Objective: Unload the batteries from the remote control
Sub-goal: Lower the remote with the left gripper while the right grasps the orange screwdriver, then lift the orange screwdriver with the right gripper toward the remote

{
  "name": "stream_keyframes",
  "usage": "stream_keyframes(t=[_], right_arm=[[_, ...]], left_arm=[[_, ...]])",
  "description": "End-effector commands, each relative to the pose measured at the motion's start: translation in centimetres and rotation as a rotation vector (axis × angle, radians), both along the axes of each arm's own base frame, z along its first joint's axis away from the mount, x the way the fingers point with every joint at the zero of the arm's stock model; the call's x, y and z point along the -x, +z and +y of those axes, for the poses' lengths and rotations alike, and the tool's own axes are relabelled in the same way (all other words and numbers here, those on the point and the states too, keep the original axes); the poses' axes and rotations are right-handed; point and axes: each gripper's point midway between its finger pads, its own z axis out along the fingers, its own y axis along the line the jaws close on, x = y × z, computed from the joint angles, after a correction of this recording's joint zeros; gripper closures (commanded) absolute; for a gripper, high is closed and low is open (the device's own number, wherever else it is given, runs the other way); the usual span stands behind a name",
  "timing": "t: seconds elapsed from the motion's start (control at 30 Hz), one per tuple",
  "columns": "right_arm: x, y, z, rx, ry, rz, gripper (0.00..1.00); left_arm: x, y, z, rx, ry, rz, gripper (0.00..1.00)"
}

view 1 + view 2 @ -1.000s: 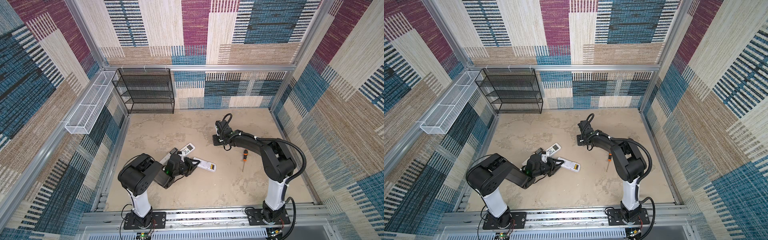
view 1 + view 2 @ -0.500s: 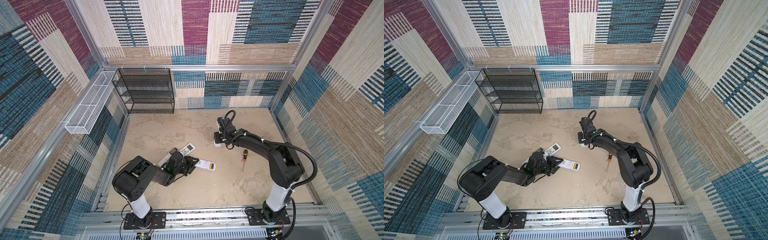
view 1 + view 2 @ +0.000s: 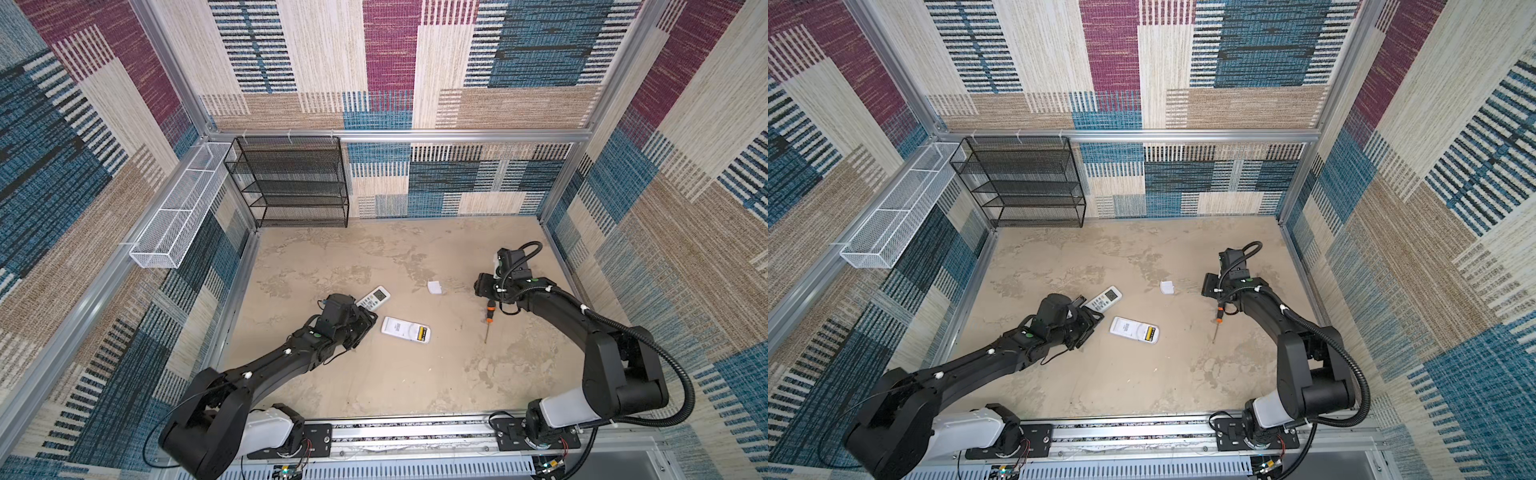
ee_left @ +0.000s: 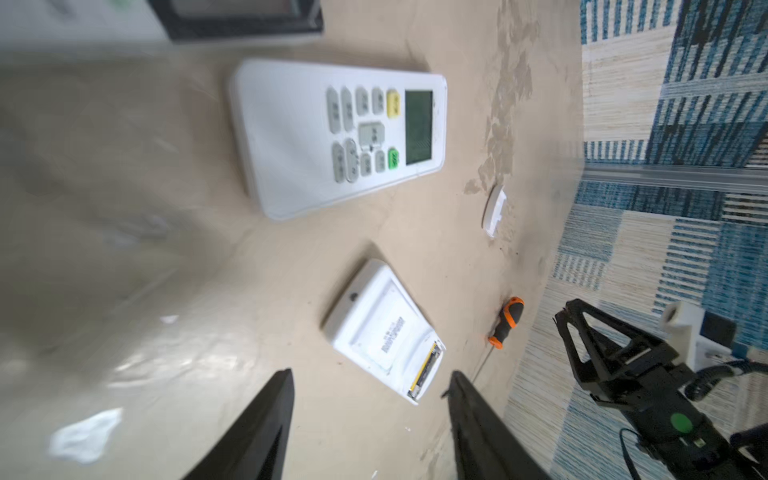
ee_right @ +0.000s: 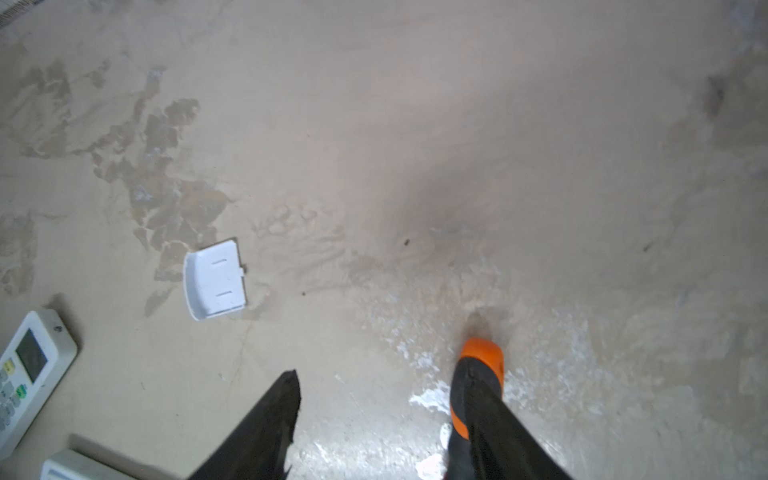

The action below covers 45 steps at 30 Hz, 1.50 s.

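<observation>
A white remote control (image 3: pixel 401 328) (image 3: pixel 1129 328) lies face down mid-table with its battery bay uncovered. The batteries (image 3: pixel 423 333) (image 3: pixel 1151 333) (image 4: pixel 424 365) show as a yellow-and-black strip inside the bay. My left gripper (image 3: pixel 368 324) (image 4: pixel 372 382) is open and empty, a short way from the remote (image 4: pixel 378 328). The white battery cover (image 3: pixel 434 287) (image 5: pixel 216 280) lies loose on the table. My right gripper (image 3: pixel 482 286) (image 5: pixel 374 382) is open and empty, right of the cover; one finger overlaps the screwdriver handle (image 5: pixel 482 353).
A second white remote (image 3: pixel 374 298) (image 4: pixel 340 133) lies face up beside my left wrist. An orange-and-black screwdriver (image 3: pixel 489 318) (image 3: pixel 1219 318) lies under my right arm. A black mesh shelf (image 3: pixel 291 183) and a white wire basket (image 3: pixel 174 220) stand at the back left.
Both grippers went from shut to open. The left one drew back from the face-down remote. The right one let go of the battery cover and moved right, over the screwdriver.
</observation>
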Motion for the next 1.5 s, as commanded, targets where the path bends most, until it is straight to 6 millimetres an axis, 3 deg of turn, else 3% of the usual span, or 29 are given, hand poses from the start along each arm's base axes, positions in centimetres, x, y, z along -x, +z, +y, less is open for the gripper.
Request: stream_keyframes(t=[0.0, 0.13, 0.37, 0.53, 0.77, 0.93, 1.1, 1.47], right_arm=[[1.6, -1.6, -0.4, -0.043, -0.019, 0.059, 0.33], [2.7, -3.1, -0.9, -0.037, -0.034, 0.096, 0.34], [2.6, -5.2, -1.5, 0.000, -0.054, 0.154, 0.36], [2.5, -6.8, -1.4, -0.004, -0.058, 0.175, 0.43], [2.5, -7.5, -1.6, 0.009, -0.060, 0.177, 0.67], [2.6, -6.7, -1.1, -0.026, -0.048, 0.134, 0.80], [2.5, -5.3, -0.9, -0.038, -0.044, 0.088, 0.87], [1.4, 1.9, 1.6, -0.154, 0.070, -0.113, 0.92]], left_arm=[[2.3, -0.1, 3.2, -0.227, -0.089, 0.016, 0.45], [3.7, 1.2, 2.7, -0.283, -0.207, 0.026, 0.57], [6.2, -0.5, -2.9, -0.279, -0.401, 0.055, 0.68], [5.8, -2.0, -7.9, -0.156, -0.468, 0.050, 0.72], [4.4, -4.7, -10.3, -0.120, -0.478, 0.085, 0.73], [3.4, -6.4, -10.9, -0.127, -0.483, 0.116, 0.73], [1.9, -7.2, -11.4, -0.103, -0.464, 0.121, 0.74], [-1.1, -6.2, -9.8, -0.175, -0.455, 0.091, 0.74]])
